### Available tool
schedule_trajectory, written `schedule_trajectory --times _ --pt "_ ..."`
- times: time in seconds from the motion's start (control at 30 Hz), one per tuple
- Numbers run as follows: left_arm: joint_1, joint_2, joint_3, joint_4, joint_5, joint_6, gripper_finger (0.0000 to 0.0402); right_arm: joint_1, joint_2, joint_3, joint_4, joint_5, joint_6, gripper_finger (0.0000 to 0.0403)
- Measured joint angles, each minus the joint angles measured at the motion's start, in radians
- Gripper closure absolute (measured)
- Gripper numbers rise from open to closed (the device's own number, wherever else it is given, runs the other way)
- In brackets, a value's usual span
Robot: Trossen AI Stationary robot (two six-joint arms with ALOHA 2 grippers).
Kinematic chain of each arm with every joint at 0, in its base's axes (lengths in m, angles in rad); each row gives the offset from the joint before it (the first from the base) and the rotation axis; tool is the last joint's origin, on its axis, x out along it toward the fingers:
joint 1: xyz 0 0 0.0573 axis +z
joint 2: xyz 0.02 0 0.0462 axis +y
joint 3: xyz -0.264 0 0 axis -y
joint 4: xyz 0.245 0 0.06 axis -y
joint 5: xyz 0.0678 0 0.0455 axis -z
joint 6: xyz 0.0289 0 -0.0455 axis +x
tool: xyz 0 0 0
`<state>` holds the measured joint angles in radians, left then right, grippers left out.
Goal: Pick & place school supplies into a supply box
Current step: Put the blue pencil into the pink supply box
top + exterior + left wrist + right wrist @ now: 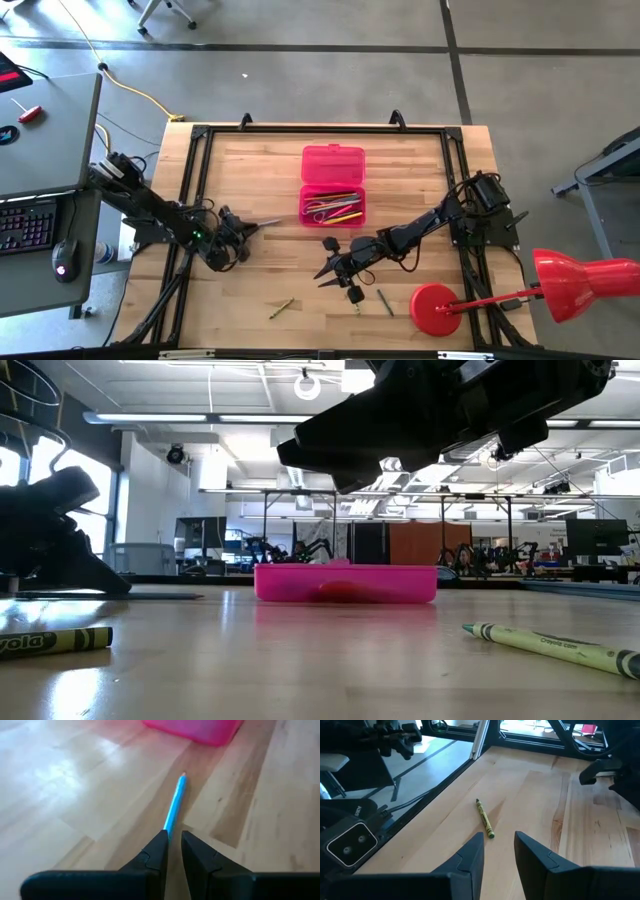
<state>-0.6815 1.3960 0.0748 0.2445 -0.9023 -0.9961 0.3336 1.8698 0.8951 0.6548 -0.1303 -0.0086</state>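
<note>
On the table's left half, our left gripper (173, 845) pinches a blue pencil (174, 805) by its rear end.
The pencil's long axis runs straight out from the jaws, tip toward the supply box (333, 186), which lies at about two o'clock from this gripper in the high view; the right arm is the nearer. Our right gripper (498, 847) hovers empty, jaws narrowly apart, over a green crayon (484, 818).

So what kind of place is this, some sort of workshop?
Most likely a robotics lab or workshop: an open hall with a concrete floor, a computer desk with a keyboard beside the wooden table, and more work tables in the background.
</note>
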Motion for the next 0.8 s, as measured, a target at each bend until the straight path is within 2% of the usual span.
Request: schedule_trajectory --times 0.2,0.67,0.8 --pt "0.000 0.001 -0.001 -0.014 -0.029 0.057 0.0314 0.000 0.000 0.000 0.000 0.000 -0.024 0.0316" --pt "0.001 0.003 -0.002 0.096 -0.046 0.022 0.0314 0.000 0.000 0.000 0.000 0.000 -0.026 0.0316" --pt "0.001 0.002 0.015 0.101 -0.100 0.022 0.0314 0.000 0.000 0.000 0.000 0.000 -0.043 0.0316"
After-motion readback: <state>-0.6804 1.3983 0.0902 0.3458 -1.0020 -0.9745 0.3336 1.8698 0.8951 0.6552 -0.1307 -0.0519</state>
